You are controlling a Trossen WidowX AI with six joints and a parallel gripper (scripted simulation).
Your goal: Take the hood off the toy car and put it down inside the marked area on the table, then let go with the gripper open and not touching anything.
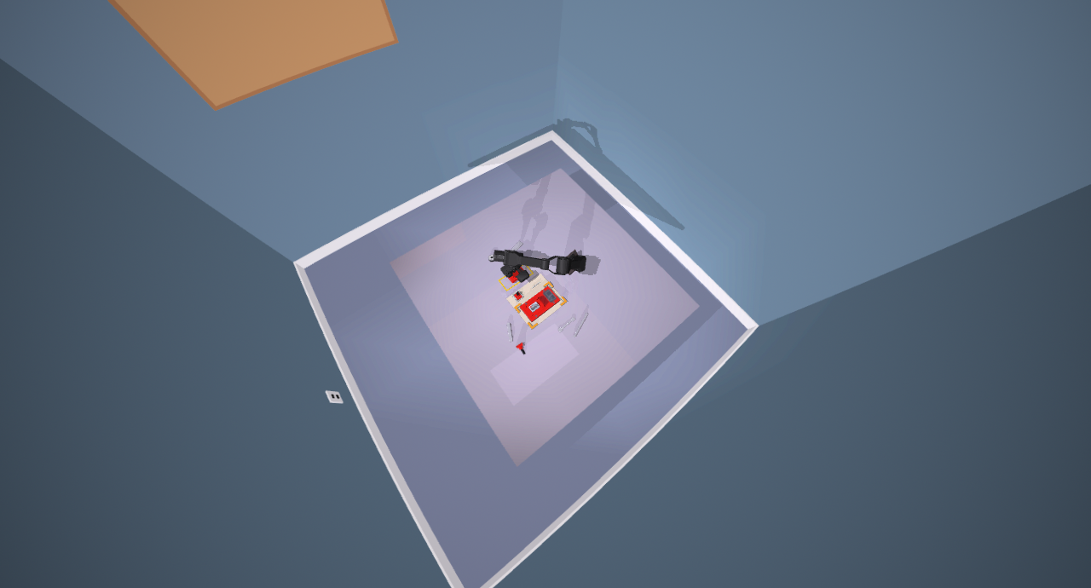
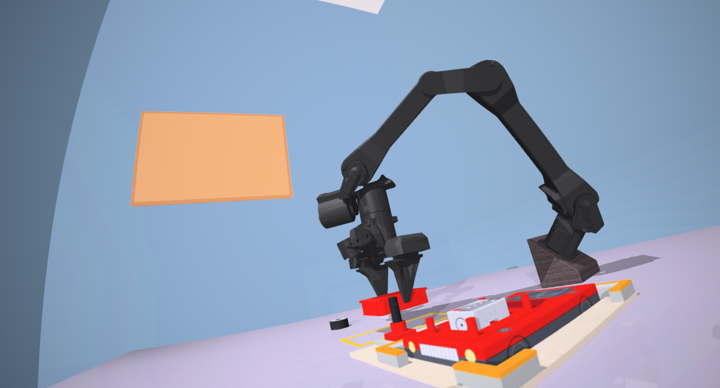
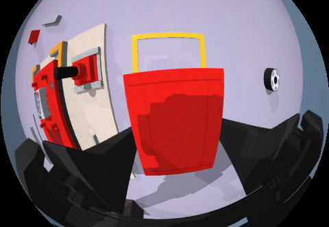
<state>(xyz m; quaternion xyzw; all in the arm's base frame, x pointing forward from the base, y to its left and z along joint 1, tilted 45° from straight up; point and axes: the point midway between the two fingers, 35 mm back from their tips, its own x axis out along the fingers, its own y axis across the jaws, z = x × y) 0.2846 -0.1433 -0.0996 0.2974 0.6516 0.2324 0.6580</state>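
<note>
The red hood (image 1: pixel 513 278) (image 2: pixel 376 305) (image 3: pixel 178 83) is off the car and roughly level. My gripper (image 2: pixel 394 296) (image 3: pixel 177 127) is shut on it, one finger at each long side. The hood hangs a little above the table, over the marked area. That area is a yellow outline (image 2: pixel 369 331) (image 3: pixel 168 35); its far end shows beyond the hood in the wrist view, and the hood hides the rest there. The red toy car (image 1: pixel 541 305) (image 2: pixel 548 303) (image 3: pixel 56 100) has its engine bay uncovered, with a grey-white engine block (image 2: pixel 478 312) showing.
The cream board (image 2: pixel 594 319) (image 3: pixel 86 117) bears the car, between orange-topped corner blocks (image 2: pixel 495 364). An upright black handle (image 2: pixel 396 309) (image 3: pixel 66 73) on a red base stands near the hood, on the car's side. A loose wheel (image 2: pixel 338 324) (image 3: pixel 273 79) lies on the opposite side.
</note>
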